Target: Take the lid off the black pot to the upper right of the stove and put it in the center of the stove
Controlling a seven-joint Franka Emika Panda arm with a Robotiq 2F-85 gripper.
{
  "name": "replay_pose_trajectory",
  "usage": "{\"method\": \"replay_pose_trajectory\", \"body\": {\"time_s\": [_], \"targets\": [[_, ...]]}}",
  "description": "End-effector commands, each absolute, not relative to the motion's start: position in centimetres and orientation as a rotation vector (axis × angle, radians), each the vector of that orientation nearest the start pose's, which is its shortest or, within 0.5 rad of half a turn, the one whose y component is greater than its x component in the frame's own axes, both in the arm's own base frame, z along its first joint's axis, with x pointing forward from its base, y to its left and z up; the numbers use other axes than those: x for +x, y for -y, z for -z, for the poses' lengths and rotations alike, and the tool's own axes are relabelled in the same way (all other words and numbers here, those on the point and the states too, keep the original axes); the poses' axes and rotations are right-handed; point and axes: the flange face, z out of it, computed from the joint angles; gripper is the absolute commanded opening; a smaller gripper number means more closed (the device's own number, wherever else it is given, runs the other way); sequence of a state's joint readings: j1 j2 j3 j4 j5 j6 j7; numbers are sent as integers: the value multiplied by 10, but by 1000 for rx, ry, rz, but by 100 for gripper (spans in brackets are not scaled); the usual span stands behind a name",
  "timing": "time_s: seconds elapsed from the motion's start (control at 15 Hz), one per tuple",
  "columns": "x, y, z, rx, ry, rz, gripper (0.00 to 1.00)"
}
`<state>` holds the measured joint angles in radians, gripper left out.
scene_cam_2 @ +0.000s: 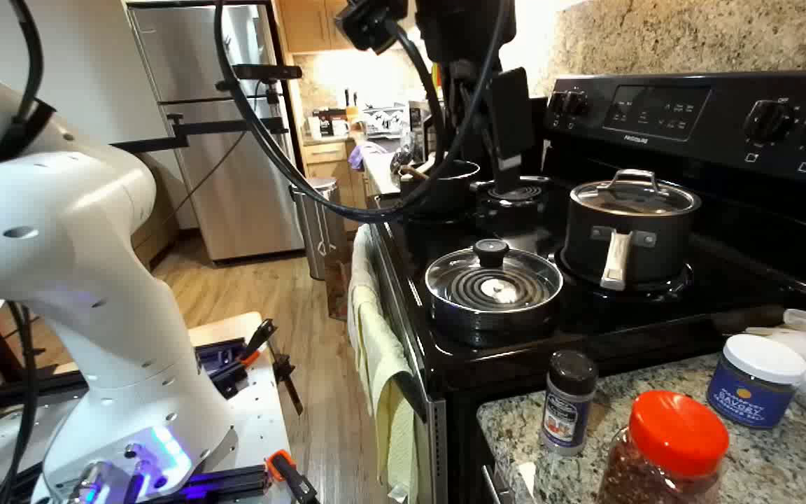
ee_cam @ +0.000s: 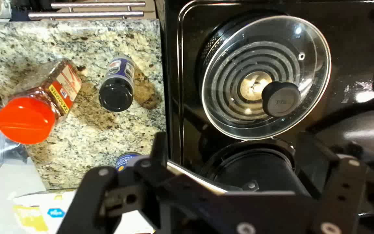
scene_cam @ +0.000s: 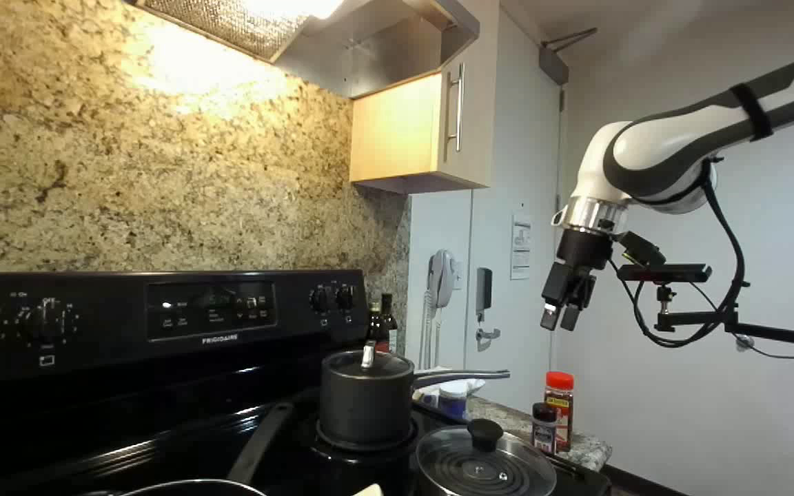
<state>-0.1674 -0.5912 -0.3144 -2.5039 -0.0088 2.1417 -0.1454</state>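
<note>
The black pot (scene_cam: 366,406), with a long silver handle, stands on the back right burner of the stove (scene_cam: 107,317); it also shows in an exterior view (scene_cam_2: 665,241). A clear glass lid (scene_cam_2: 630,196) with a metal rim and a silver loop handle sits on the pot. My gripper (scene_cam: 558,322) is open and empty, in the air well above and apart from the pot. In the wrist view the pot (ee_cam: 255,170) shows between the open fingers (ee_cam: 239,146); its top and lid are hidden there by the gripper.
A low pan under another glass lid with a black knob (ee_cam: 266,81) stands on the front right burner. Spice jars (scene_cam_2: 567,402) (scene_cam_2: 676,434) (scene_cam_2: 756,381) stand on the granite counter. Further pans (scene_cam_2: 445,185) stand on the stove's far side. A range hood (scene_cam: 369,48) hangs above.
</note>
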Motion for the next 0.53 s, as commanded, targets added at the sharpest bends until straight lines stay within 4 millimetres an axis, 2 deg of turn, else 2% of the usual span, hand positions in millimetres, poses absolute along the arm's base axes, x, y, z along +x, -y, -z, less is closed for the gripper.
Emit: {"method": "replay_pose_trajectory", "body": {"time_s": [0.0, 0.27, 0.47], "targets": [[348, 192, -495, -2986, -451, 369, 100], [348, 192, -495, -2986, -451, 369, 100], [374, 179, -508, -3046, -433, 320, 100]]}}
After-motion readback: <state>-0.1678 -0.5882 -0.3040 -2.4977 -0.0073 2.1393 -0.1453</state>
